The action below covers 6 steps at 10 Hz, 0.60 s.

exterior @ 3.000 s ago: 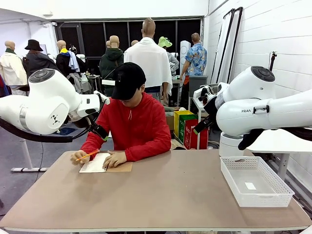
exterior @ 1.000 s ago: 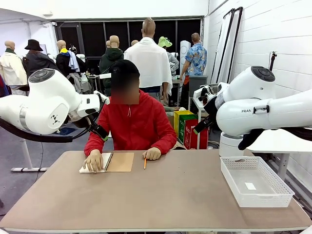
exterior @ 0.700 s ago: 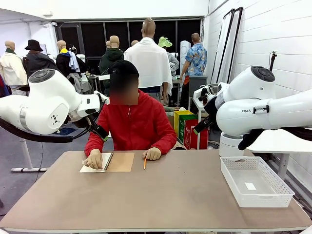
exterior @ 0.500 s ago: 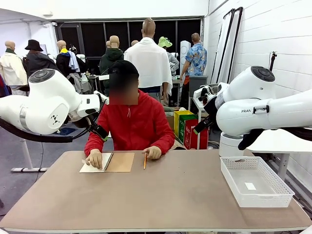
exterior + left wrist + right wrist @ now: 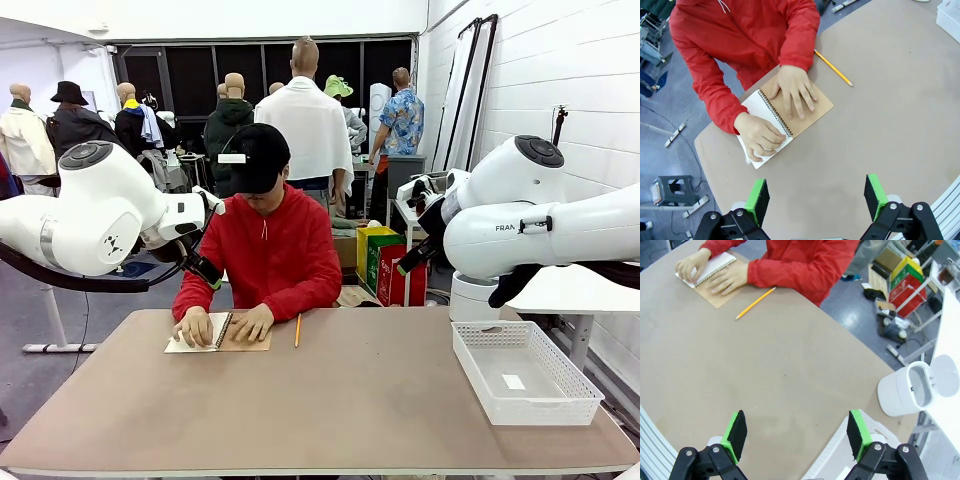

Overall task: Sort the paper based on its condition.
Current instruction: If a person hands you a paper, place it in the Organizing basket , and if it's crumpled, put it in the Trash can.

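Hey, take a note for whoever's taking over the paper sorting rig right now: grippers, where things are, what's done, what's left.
Left gripper: open, empty, above the table.
Right gripper: open, empty, above the table.
Paper: a white page in the spiral notebook, not yet torn out; the person's hands rest on it. Pencil lies beside it.
Mesh basket: robot's right side.
Done: nothing sorted.
Left: all the sorting.

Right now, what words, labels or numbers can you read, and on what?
"FRAN": on the white right robot arm, cut off after that.
Small white sticker in the white mesh basket: too small to read.
Red and green boxes behind the table: print too blurred.
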Motion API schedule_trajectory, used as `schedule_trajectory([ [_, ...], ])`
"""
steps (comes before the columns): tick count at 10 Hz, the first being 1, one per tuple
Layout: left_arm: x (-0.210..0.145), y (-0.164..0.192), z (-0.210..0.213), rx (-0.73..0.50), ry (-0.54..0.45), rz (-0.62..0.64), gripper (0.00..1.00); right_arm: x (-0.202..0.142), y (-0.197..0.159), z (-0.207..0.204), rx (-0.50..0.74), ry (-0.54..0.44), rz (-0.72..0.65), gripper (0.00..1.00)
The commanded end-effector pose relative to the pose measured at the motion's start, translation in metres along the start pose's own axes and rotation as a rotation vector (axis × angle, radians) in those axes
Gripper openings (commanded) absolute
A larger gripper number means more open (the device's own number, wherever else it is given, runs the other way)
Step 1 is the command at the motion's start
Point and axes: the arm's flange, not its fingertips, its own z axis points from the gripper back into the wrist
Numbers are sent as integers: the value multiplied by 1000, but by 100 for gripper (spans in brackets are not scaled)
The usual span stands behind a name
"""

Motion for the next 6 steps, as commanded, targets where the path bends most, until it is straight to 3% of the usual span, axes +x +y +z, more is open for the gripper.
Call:
schedule_trajectory([
  [1,0,0,0,-1,-1,-1,100,0,-1,0,2,-1,-2,100],
  [6,0,0,0,-1,-1,-1,100,0,-1,0,2,-1,-2,100],
])
